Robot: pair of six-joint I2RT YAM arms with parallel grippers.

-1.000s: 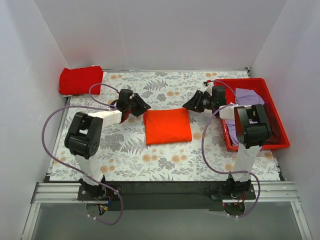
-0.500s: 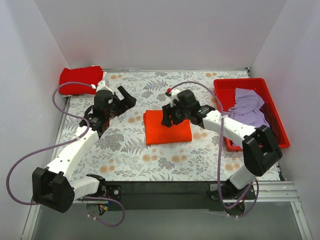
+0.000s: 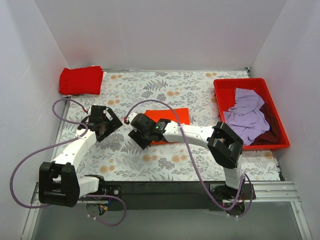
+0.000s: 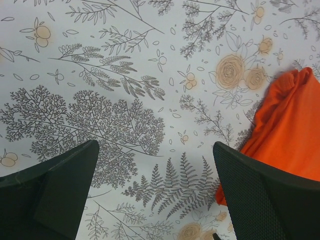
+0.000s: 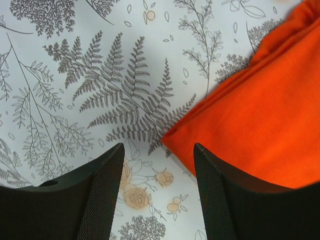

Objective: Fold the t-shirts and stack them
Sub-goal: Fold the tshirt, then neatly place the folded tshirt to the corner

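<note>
Listing what lies on the floral table cover [image 3: 165,90], item by item.

1. Orange t-shirt [image 3: 175,116]: folded to a rectangle, centre of the overhead view, partly hidden by the right arm.
2. Red t-shirt [image 3: 80,80]: folded, upper left corner.
3. Lavender t-shirt [image 3: 245,117]: crumpled in the red plastic bin [image 3: 240,80], right side.
4. Maroon t-shirt [image 3: 272,131]: also in the bin, mostly under the lavender one.
5. Left gripper [image 4: 155,147]: released, jaws spread wide over bare print, nothing between them; the orange cloth lies just beside its right-hand finger.
6. Right gripper [image 5: 158,147]: released, jaws apart and empty, poised at the orange shirt's lower left corner, whose edge runs under one finger.

Hazards, as I judge them: a pinch at that corner could catch only the top layer and peel the fold open. A drag toward the red shirt could skew the rectangle. The purple cable [image 3: 165,107] looping across the orange cloth might snag it.

Markings: no brand, label or writing is legible anywhere.
</note>
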